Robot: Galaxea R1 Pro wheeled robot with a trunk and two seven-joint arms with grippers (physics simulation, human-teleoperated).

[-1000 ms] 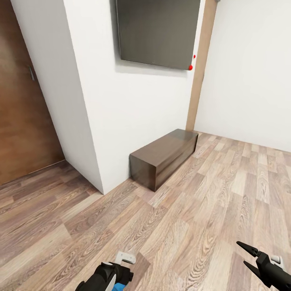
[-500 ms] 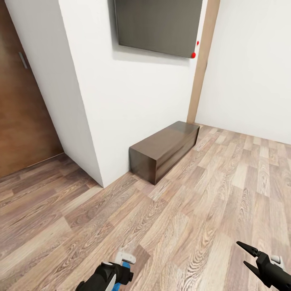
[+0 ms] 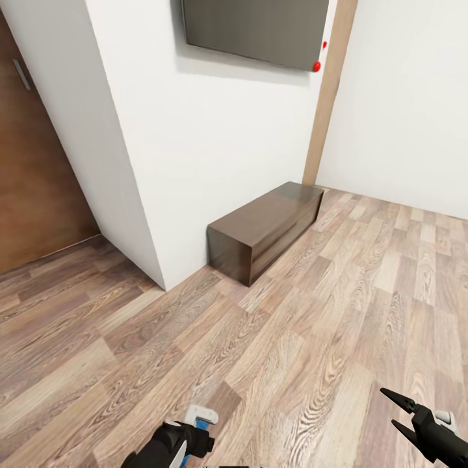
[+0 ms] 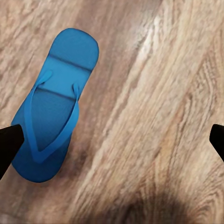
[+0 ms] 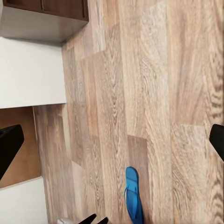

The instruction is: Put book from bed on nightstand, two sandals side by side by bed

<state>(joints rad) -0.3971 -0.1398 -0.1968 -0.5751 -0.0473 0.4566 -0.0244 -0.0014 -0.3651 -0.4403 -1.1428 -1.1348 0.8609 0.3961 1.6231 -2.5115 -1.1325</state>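
Around me the wood-plank floor (image 3: 312, 338) runs up to a white wall (image 3: 214, 162) carrying a dark wall panel (image 3: 253, 26), with a brown door (image 3: 32, 195) off to my left and a low dark-brown cabinet (image 3: 266, 231) set against the wall's foot. I see no bed or book here, so I judge I am away from the bedside. My right gripper (image 3: 401, 411) hangs low over bare planks with its fingers spread wide and nothing between them. My left gripper (image 4: 112, 140) points straight down at the floor, jaws wide apart and empty, which looks like a line-up for a pickup. Beneath it lies one sandal (image 4: 49, 107), flat on the planks with the sole down: bright blue, thin thong straps meeting in a V, closer to one fingertip than the other. My right wrist camera catches the same sandal (image 5: 133, 196) lying alone on the floor
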